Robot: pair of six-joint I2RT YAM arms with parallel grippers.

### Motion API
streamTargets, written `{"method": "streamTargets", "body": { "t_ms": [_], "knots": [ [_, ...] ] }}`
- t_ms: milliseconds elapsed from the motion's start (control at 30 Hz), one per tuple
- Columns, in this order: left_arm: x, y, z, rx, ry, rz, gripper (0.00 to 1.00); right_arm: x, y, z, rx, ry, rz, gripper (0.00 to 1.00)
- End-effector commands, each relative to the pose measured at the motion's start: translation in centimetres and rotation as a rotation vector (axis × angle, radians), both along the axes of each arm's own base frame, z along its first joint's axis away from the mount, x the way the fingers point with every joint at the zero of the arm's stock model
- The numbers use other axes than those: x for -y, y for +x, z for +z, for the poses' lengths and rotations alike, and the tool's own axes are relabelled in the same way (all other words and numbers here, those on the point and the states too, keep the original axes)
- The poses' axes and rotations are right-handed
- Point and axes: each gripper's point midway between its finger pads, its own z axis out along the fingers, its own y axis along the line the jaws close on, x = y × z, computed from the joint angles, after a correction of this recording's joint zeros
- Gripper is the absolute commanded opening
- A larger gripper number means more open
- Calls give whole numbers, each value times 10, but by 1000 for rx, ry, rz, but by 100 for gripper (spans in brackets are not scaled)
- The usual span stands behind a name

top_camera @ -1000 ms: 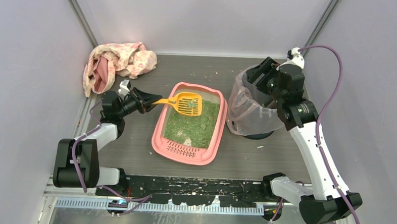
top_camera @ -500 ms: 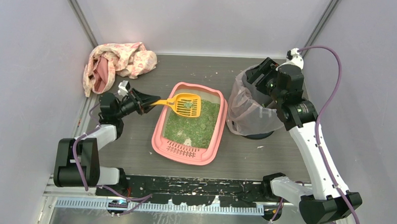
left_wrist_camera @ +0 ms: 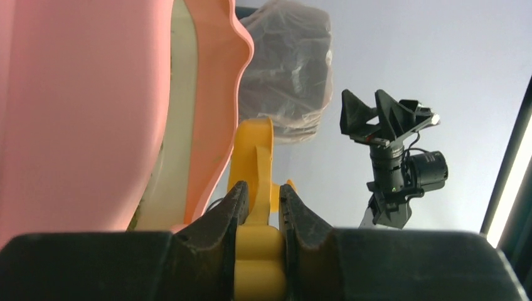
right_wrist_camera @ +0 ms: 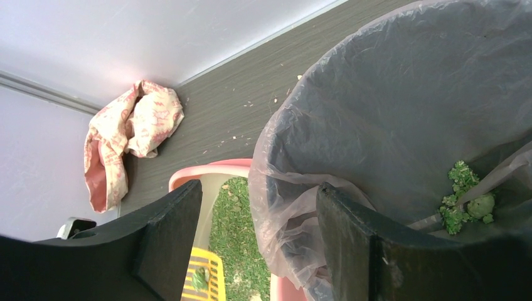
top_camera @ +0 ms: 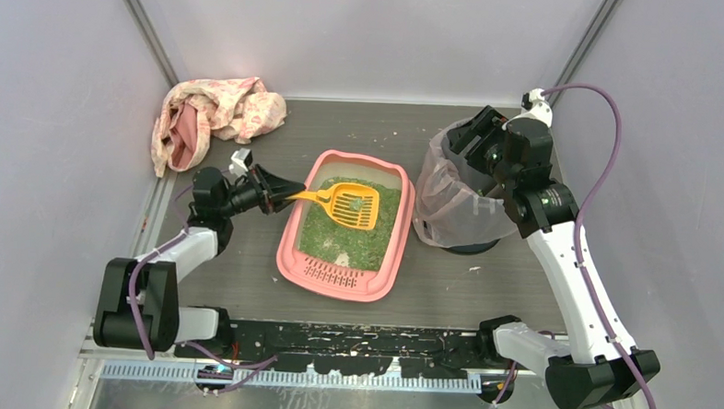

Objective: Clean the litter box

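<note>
The pink litter box (top_camera: 336, 285) lies mid-table with green granules (top_camera: 348, 236) inside; its grate lip faces the arms. My left gripper (top_camera: 280, 194) is shut on the handle of a yellow slotted scoop (top_camera: 356, 206), which hangs over the box's far half with a small green clump on it. In the left wrist view the fingers (left_wrist_camera: 260, 191) clamp the yellow handle (left_wrist_camera: 254, 157) beside the pink box wall (left_wrist_camera: 81, 113). My right gripper (top_camera: 479, 136) is open and empty over the bin's rim; in the right wrist view its jaws (right_wrist_camera: 257, 207) straddle the bag's edge.
A dark round bin (top_camera: 450, 204) lined with a translucent bag stands right of the box, with green clumps (right_wrist_camera: 464, 194) at its bottom. A crumpled pink-patterned cloth (top_camera: 215, 115) lies at the back left corner. Loose crumbs dot the table. Walls close in left, right and back.
My left gripper has carried the scoop a little to the right and nearer, further over the box. The right arm has not moved.
</note>
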Motion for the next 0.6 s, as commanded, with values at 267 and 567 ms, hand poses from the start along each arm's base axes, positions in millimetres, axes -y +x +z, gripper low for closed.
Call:
{"method": "streamTargets", "body": {
  "t_ms": [267,567],
  "knots": [
    [7,15,15,61,-7,1,0,2,0,18,67,14,-4,72],
    [19,48,72,119,-1,50,0,0,-3,36,102,3,19,71]
  ]
}}
